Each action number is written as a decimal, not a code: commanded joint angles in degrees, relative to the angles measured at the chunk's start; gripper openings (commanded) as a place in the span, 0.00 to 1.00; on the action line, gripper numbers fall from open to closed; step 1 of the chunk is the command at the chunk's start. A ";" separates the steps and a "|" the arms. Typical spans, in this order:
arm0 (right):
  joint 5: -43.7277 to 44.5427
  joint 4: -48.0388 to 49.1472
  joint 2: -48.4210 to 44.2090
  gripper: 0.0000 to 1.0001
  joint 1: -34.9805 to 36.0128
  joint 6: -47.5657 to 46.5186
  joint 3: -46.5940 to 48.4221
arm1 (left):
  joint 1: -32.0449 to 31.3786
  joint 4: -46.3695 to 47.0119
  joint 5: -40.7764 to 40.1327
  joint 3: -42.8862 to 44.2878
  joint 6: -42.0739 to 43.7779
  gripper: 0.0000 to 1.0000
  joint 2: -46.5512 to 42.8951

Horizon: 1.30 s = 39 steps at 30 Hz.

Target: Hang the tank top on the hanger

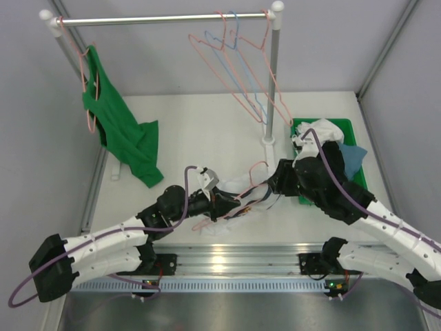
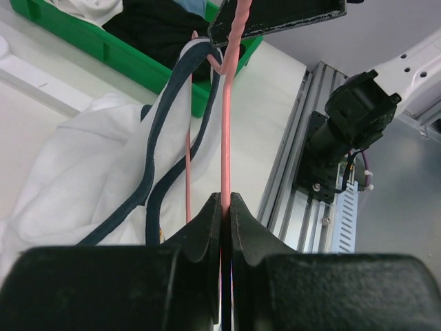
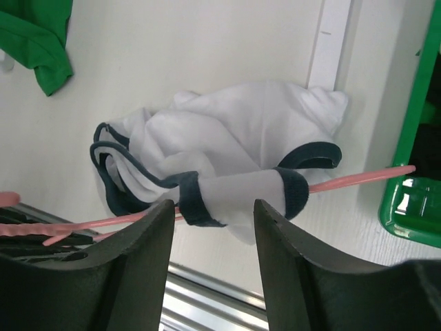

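Observation:
The white tank top (image 1: 236,184) with navy trim lies crumpled on the table between my two grippers. My left gripper (image 1: 224,205) is shut on the wire of a salmon-pink hanger (image 1: 256,166); in the left wrist view the jaws pinch the hanger (image 2: 225,138) beside the tank top (image 2: 76,172). In the right wrist view one strap of the tank top (image 3: 238,193) is looped over the hanger wire (image 3: 358,178). My right gripper (image 3: 213,210) is open, with its fingertips on either side of that strap and close to it. The motorcycle graphic is hidden.
A green bin (image 1: 344,124) of clothes stands at the right behind the right arm. The rack post (image 1: 273,83) and its rail (image 1: 158,19) carry spare pink and blue hangers (image 1: 238,76) and a green tank top (image 1: 127,141) at the left. The aluminium rail runs along the near table edge.

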 commanded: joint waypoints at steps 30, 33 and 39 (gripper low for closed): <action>7.95 21.29 2.35 0.57 10.77 -14.42 -4.39 | -0.08 14.53 0.57 2.57 -4.81 0.00 13.38; 10.23 21.73 3.94 0.56 11.74 -14.86 -4.12 | -0.08 13.91 0.84 2.93 -4.73 0.00 13.64; 12.78 22.53 7.53 0.52 12.88 -16.44 -2.63 | -0.08 14.09 0.49 2.49 -4.55 0.00 13.11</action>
